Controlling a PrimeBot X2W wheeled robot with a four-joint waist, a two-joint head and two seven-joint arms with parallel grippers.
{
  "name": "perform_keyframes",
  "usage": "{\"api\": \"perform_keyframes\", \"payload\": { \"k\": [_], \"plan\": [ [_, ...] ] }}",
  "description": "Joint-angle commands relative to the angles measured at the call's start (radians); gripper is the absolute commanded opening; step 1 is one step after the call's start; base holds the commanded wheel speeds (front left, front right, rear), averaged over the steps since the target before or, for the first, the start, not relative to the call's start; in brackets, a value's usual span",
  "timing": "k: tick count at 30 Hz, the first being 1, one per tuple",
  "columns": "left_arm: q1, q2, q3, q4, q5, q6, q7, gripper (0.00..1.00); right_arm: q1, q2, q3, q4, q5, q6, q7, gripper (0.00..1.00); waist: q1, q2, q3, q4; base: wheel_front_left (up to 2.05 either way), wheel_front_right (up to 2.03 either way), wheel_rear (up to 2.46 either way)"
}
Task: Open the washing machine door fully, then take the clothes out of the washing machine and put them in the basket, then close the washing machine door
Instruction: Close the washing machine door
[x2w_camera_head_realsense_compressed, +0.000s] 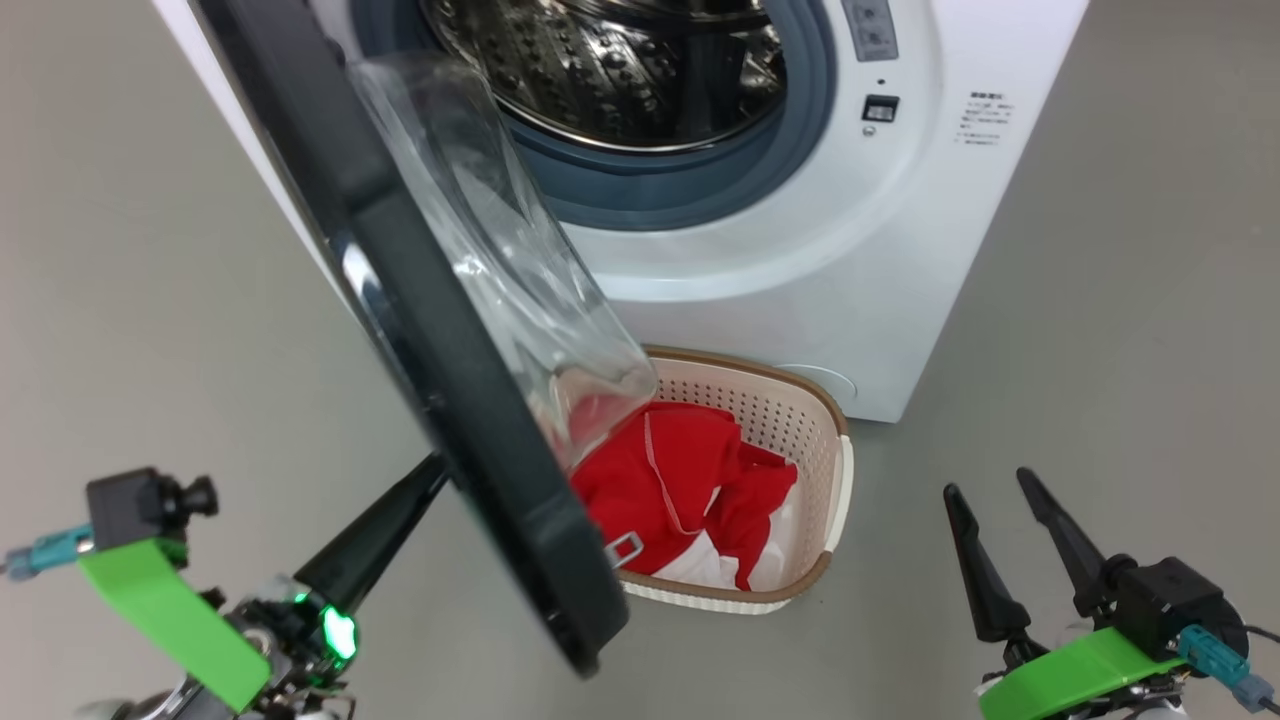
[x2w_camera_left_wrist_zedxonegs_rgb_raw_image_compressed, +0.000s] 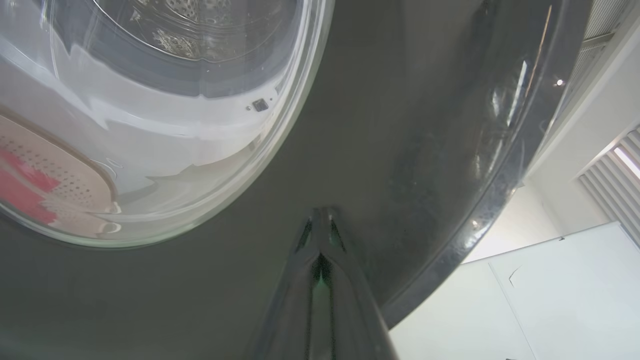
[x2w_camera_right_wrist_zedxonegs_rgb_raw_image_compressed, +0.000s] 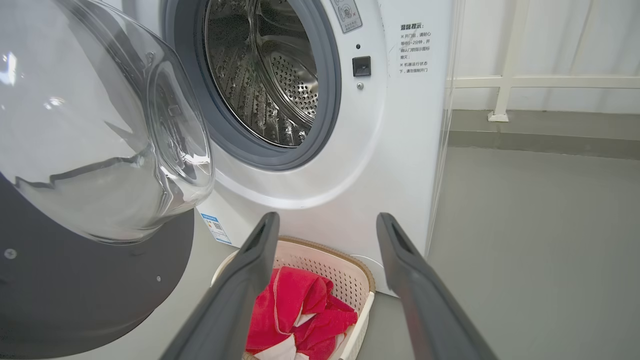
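Note:
The washing machine stands ahead with its steel drum showing no fabric. The washing machine door hangs partway open on the left, its glass bowl facing the machine. My left gripper is shut, its tips resting against the door's outer black rim. The basket sits on the floor under the door opening, and the red and white clothes lie inside it. My right gripper is open and holds nothing, to the right of the basket; its wrist view looks over the clothes.
Grey floor surrounds the machine, with open room to the right. A white railing runs along the far wall. A small blue label is low on the washer's front. The basket's rim touches the washer's base.

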Motion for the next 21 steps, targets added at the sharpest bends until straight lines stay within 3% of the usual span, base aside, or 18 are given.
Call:
{"api": "perform_keyframes", "payload": {
  "k": [1,10,21],
  "plan": [
    [-0.058,0.003,0.033,-0.022,0.004,-0.006,0.016,0.00,-0.035,-0.009,0.017,-0.029,-0.006,0.005,-0.006,1.00,0.0000,0.0000,0.010,-0.012,0.00,0.00,0.00],
    [-0.143,-0.054,0.019,0.021,0.073,-0.006,0.016,0.00,-0.055,-0.007,0.005,-0.034,-0.008,0.005,-0.006,1.00,0.0000,0.0000,0.038,-0.062,0.00,0.00,0.00],
    [-0.265,-0.085,-0.019,0.106,0.150,-0.006,-0.085,0.00,-0.069,0.003,-0.027,-0.044,-0.011,0.005,-0.006,1.00,0.0000,0.0000,0.071,-0.147,0.00,0.00,0.00]
  ]
}}
